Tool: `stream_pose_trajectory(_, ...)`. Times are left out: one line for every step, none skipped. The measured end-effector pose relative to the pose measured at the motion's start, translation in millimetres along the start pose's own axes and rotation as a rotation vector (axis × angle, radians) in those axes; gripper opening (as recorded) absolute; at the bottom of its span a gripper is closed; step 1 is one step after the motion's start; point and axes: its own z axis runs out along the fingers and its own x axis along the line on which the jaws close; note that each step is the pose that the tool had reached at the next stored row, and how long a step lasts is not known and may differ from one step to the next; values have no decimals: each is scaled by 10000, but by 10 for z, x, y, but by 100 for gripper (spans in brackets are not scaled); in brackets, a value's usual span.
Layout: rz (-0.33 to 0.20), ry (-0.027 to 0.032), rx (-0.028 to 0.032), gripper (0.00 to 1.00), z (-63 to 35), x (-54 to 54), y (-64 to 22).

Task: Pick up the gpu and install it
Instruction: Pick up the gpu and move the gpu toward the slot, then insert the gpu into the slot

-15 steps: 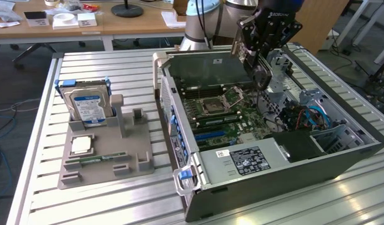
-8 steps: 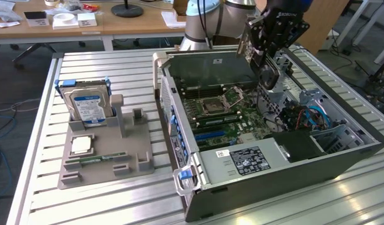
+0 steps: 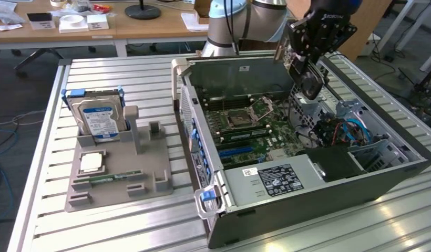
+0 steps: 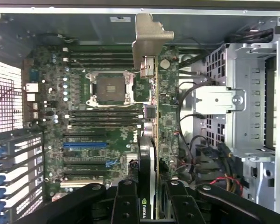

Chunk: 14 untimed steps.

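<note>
The gripper (image 3: pixel 308 52) is clamped on the gpu (image 3: pixel 311 80), holding it on edge above the open computer case (image 3: pixel 383 178). It hangs high over the motherboard (image 4: pixel 107 140), likely to clear the case walls.

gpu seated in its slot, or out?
Out. The gpu hangs edge-down in the gripper above the open case, clear of the motherboard.

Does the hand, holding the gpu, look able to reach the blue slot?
Probably yes: the hand holds the gpu over the open case, and nothing stands above the blue slot.
</note>
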Motion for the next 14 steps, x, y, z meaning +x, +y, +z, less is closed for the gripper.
stream_pose_trajectory(0, 0, -1, 27, 1, -25, 1)
stream_pose_trajectory(0, 0, -1, 27, 2, -49, 2)
stream_pose_trajectory(-1, 0, -2, 27, 3, -71, 2)
stream_pose_trajectory(-1, 0, -1, 27, 3, -92, 3)
stream_pose_trajectory(-1, 0, 0, 27, 3, -108, 3)
stream_pose_trajectory(-1, 0, -2, 27, 4, -119, 4)
stream_pose_trajectory(-4, 0, -2, 27, 4, -123, 4)
stream_pose_trajectory(-3, 1, -1, 27, 4, -123, 4)
stream_pose_trajectory(-4, 0, -1, 27, 4, -124, 3)
stream_pose_trajectory(-4, 1, 0, 27, 3, -124, 3)
stream_pose_trajectory(-4, 0, -1, 27, 3, -124, 3)
stream_pose_trajectory(-4, 1, -1, 27, 3, -124, 4)
stream_pose_trajectory(-4, 0, -1, 27, 4, -124, 3)
stream_pose_trajectory(-9, 0, 0, 27, 3, -124, 3)
